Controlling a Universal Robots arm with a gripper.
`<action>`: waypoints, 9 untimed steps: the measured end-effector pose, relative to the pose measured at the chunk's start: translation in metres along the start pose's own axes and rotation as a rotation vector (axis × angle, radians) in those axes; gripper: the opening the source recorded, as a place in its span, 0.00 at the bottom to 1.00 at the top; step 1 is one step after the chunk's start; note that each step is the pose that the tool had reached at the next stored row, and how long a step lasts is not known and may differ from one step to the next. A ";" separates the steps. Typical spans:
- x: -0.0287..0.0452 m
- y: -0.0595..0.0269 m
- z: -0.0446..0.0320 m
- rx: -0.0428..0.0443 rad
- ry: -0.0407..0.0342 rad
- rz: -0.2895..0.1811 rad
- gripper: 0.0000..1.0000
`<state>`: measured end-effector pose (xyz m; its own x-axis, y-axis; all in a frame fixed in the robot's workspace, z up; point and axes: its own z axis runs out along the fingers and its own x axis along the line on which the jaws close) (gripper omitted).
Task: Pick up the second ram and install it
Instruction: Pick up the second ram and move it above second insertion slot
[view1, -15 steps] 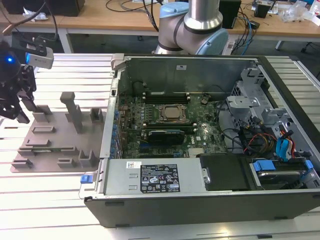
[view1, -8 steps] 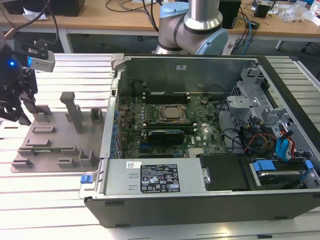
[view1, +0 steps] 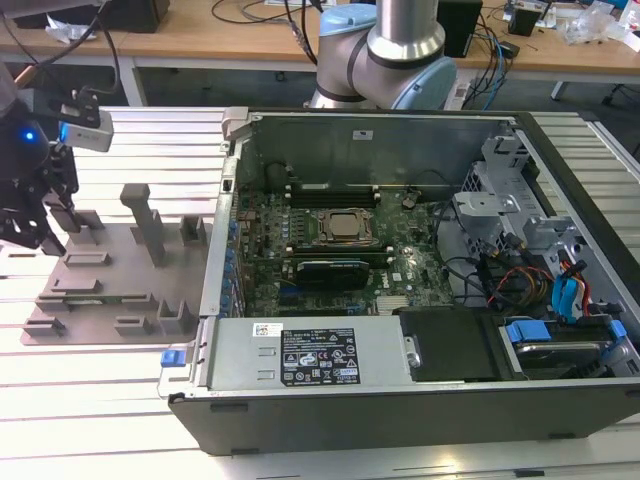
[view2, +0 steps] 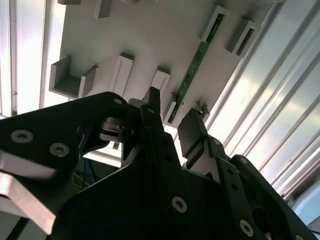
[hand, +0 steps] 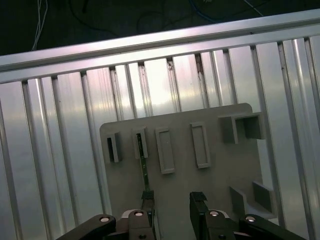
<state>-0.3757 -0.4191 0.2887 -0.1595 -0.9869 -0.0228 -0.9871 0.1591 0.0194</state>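
Gripper (hand: 172, 204) is spread open with nothing in it, over the gray holder plate (hand: 220, 165). The second ram (view2: 195, 62) stands on edge, right by one finger.

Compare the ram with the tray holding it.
The ram is green; the tray is grey. The ram is a thin stick; the tray is a broad plate. The ram stands on edge in brackets; the tray lies flat. Both sit beneath the open hand.
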 end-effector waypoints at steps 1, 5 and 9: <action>0.0000 0.0000 0.0011 0.0000 0.0000 0.000 0.42; 0.0002 -0.0001 0.0077 0.0000 0.0000 0.000 0.42; 0.0004 -0.0003 0.0165 0.0000 0.0001 0.000 0.42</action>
<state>-0.3757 -0.4191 0.2722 -0.1595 -0.9869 -0.0227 -0.9871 0.1591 0.0194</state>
